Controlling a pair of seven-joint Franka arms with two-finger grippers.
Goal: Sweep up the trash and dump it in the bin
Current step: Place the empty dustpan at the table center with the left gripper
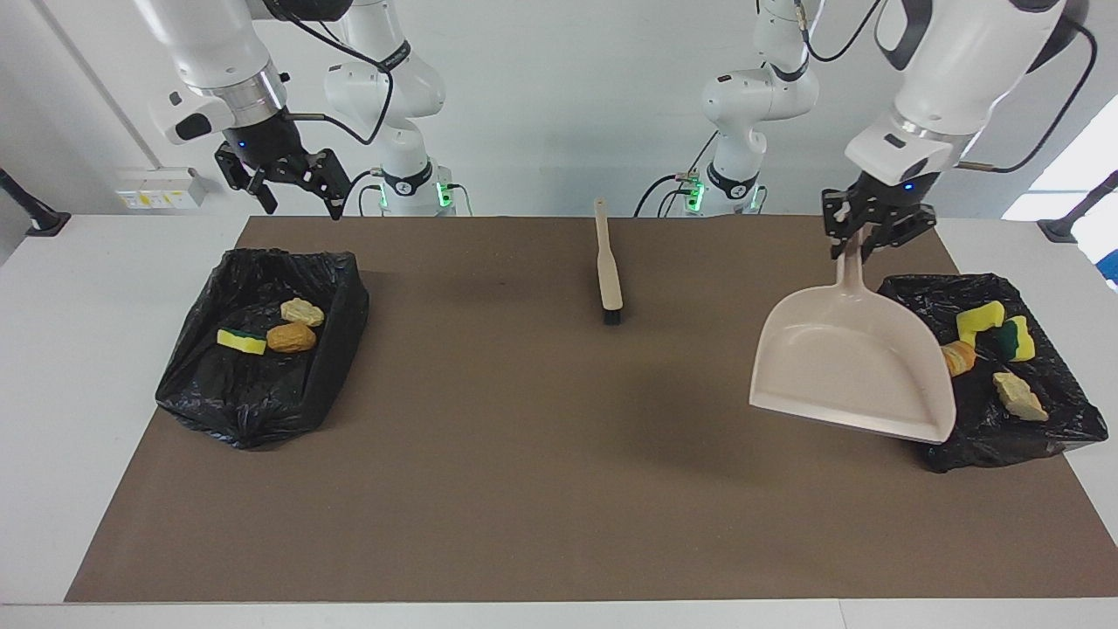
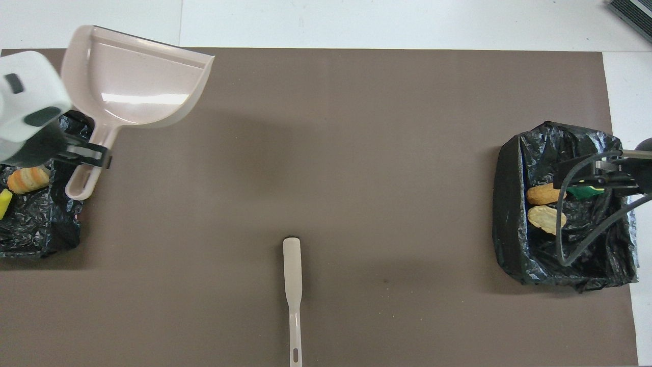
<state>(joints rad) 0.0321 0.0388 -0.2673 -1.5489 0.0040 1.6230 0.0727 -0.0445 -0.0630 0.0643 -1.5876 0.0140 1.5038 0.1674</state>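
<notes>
My left gripper (image 1: 858, 247) (image 2: 94, 155) is shut on the handle of the beige dustpan (image 1: 852, 367) (image 2: 133, 81). The pan hangs empty and tilted over the mat, beside the black-lined bin (image 1: 1048, 428) (image 2: 35, 229) at the left arm's end. Trash lies in that bin: a yellow chunk (image 1: 978, 318), a green-and-yellow one (image 1: 1017, 339), an orange one (image 1: 959, 356) (image 2: 28, 179) and a pale one (image 1: 1019, 396). My right gripper (image 1: 301, 196) (image 2: 580, 181) hangs open and holds nothing, above the second bin (image 1: 262, 393) (image 2: 509, 214).
The second bin holds three chunks (image 1: 288, 328) (image 2: 546, 206). The beige brush (image 1: 608, 271) (image 2: 292, 285) lies on the brown mat (image 1: 524, 454) midway between the arms, close to the robots, its bristles pointing away from them.
</notes>
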